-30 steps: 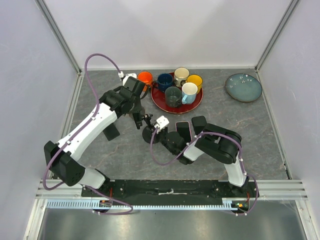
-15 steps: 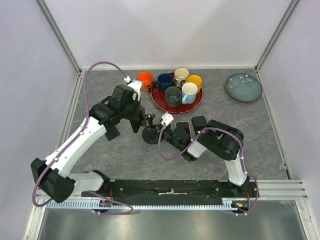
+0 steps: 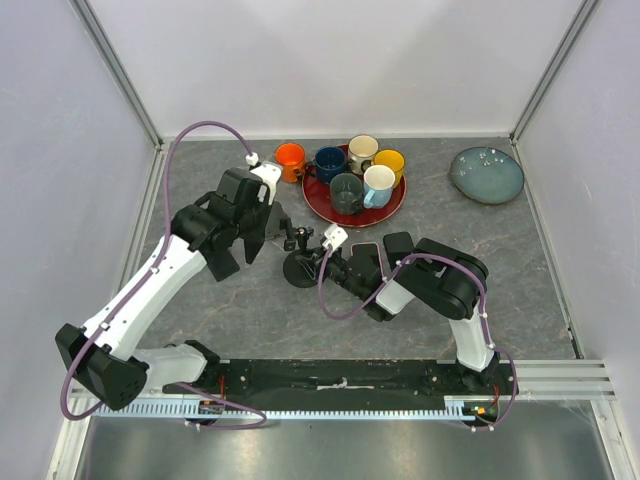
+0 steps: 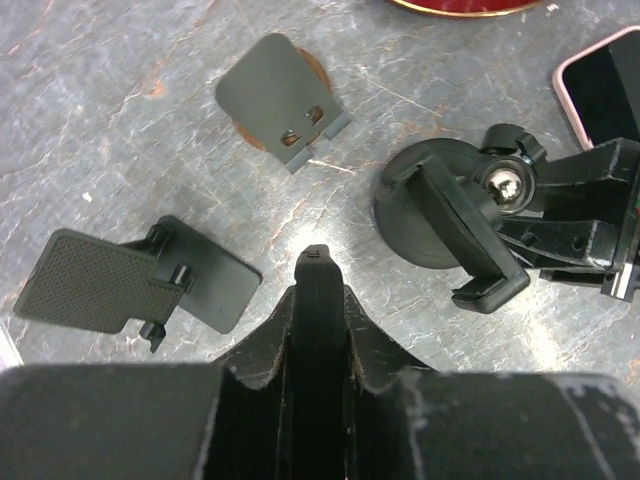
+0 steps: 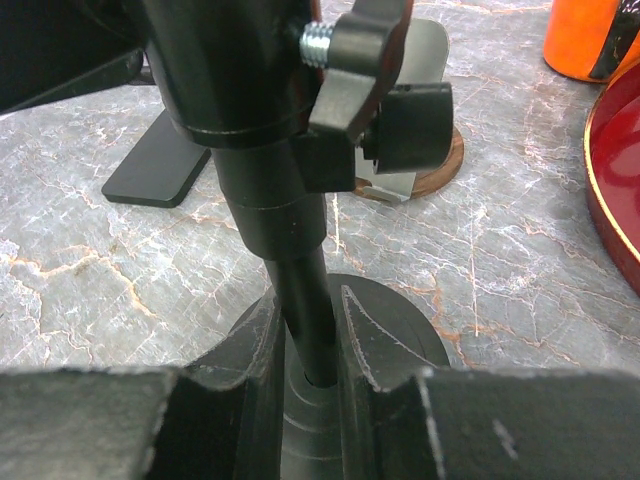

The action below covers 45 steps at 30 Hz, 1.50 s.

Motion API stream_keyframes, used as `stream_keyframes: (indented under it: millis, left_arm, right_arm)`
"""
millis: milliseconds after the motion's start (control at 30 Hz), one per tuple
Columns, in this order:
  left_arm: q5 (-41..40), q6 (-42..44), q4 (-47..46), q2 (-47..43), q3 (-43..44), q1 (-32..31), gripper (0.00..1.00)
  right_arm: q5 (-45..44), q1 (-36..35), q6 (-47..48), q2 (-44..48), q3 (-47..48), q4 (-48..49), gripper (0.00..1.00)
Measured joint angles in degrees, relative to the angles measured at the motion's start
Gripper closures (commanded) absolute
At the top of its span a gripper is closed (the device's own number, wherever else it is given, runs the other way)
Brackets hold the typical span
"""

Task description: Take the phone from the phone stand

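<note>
Right gripper (image 5: 310, 335) is clamped on the post of the phone stand (image 5: 285, 200), just above its round base. The cradle has nothing in it. The phone (image 3: 366, 254) lies flat on the table (image 3: 500, 260), just right of the stand, beside my right arm. Left gripper (image 4: 316, 268) is closed on a thin black object, hovering between a black folding stand (image 4: 140, 285) and a wood-based stand (image 4: 280, 100). Far back: red tray (image 3: 318, 206) of mugs (image 3: 378, 185), blue plate (image 3: 487, 175).

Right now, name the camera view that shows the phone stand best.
Left wrist: the phone stand shows its base, ball joint and clamp from above. Right wrist gives only its post and knob, up close; the top view shows it small.
</note>
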State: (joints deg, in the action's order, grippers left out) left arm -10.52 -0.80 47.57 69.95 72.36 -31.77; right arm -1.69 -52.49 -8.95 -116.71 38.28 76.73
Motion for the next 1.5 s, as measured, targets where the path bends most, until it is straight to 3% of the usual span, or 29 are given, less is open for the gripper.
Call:
stream_keyframes:
  millis: [367, 800, 1133, 1300, 1500]
  left_arm:
    - [-8.9, -13.5, 6.8, -1.3, 0.4, 0.2, 0.98]
    - [-8.5, -23.1, 10.1, -1.8, -6.1, 0.2, 0.98]
    - [-7.0, -28.5, 8.0, 5.5, -6.7, -3.4, 0.98]
    - [-7.7, -30.4, 8.0, 12.0, -6.3, -8.2, 0.98]
    - [-8.6, -31.1, 7.7, 13.8, -5.3, -10.2, 0.98]
  right_arm:
    - [0.1, 0.0, 0.3, 0.2, -0.1, -0.2, 1.00]
    - [-0.1, 0.1, 0.8, 9.6, -5.6, -8.4, 1.00]
    - [-7.4, 1.2, -0.1, 29.3, -13.6, -26.6, 1.00]
    - [-18.7, 2.3, 1.1, 45.6, -17.9, -34.4, 1.00]
    - [-33.5, 5.2, 3.0, 61.4, -21.0, -39.7, 1.00]
